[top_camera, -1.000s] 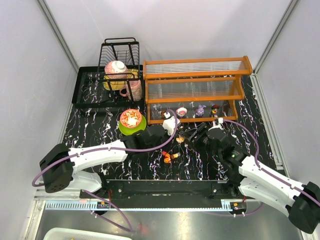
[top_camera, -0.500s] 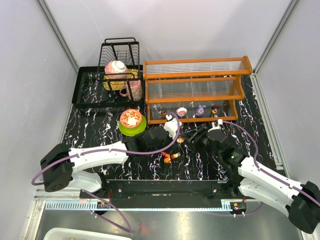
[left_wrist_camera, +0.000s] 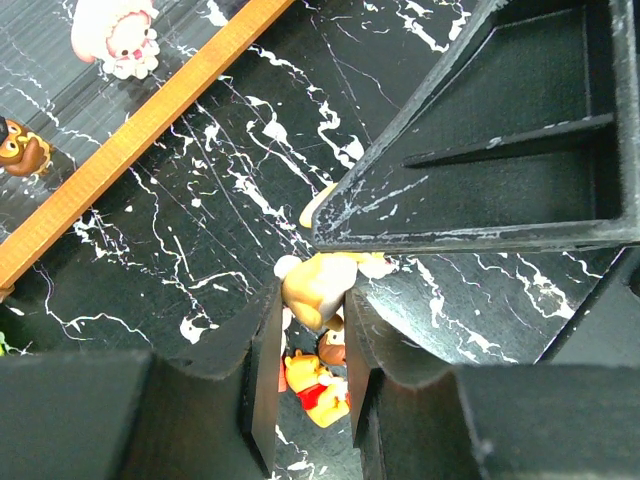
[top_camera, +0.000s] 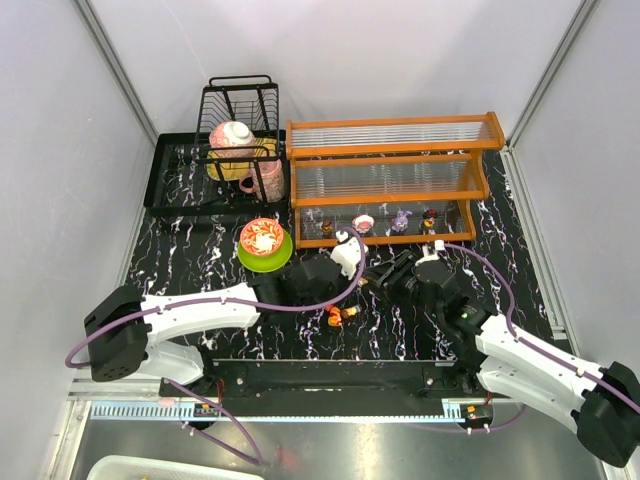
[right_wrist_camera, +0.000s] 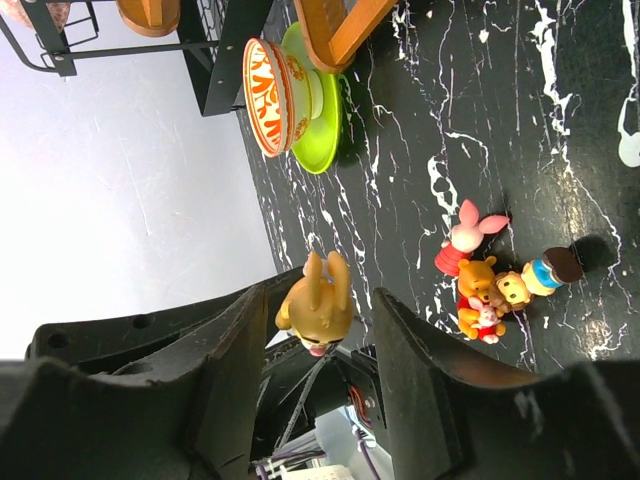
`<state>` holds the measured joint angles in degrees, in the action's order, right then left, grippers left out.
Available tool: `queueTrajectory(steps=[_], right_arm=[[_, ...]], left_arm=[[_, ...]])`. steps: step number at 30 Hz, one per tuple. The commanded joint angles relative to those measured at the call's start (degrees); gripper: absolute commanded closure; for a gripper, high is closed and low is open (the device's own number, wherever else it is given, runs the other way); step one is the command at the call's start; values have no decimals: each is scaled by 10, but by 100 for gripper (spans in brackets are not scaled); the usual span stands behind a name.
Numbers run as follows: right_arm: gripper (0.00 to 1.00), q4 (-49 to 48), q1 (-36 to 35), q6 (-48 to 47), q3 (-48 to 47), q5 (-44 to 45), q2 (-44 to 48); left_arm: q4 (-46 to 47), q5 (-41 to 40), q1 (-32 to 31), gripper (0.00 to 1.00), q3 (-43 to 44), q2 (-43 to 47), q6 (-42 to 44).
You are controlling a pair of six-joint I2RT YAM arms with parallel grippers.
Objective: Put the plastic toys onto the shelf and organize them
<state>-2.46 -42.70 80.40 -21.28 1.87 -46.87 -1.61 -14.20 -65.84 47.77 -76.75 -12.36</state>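
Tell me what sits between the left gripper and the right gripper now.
A tan long-eared figurine: the left gripper is shut on it, and it sits between the right gripper's open fingers. Both wrist views show it.

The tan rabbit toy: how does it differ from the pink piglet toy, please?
The tan rabbit toy is mostly tan; the pink piglet toy is pink with a red body. The rabbit is clamped in the left gripper; the piglet rests loose on the table. Both are small and long-eared.

The left tool (left_wrist_camera: 311, 296) pinches a tan toy (left_wrist_camera: 318, 283), facing the right tool (right_wrist_camera: 318, 305) (jaws apart, straddling it).
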Motion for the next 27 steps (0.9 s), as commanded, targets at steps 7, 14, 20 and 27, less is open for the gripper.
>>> queueTrajectory(steps=[7, 14, 20, 27], right_arm=[[55, -39, 1, 8, 6, -14, 5], [59, -40, 1, 10, 9, -13, 7], [61, -40, 1, 8, 7, -12, 3], [69, -43, 2, 5, 7, -12, 1]], left_arm=[[17, -39, -10, 100, 26, -2, 11], [6, -50, -13, 100, 26, -1, 13], [6, -55, -14, 100, 28, -1, 15], [6, -54, -14, 100, 34, -4, 19]])
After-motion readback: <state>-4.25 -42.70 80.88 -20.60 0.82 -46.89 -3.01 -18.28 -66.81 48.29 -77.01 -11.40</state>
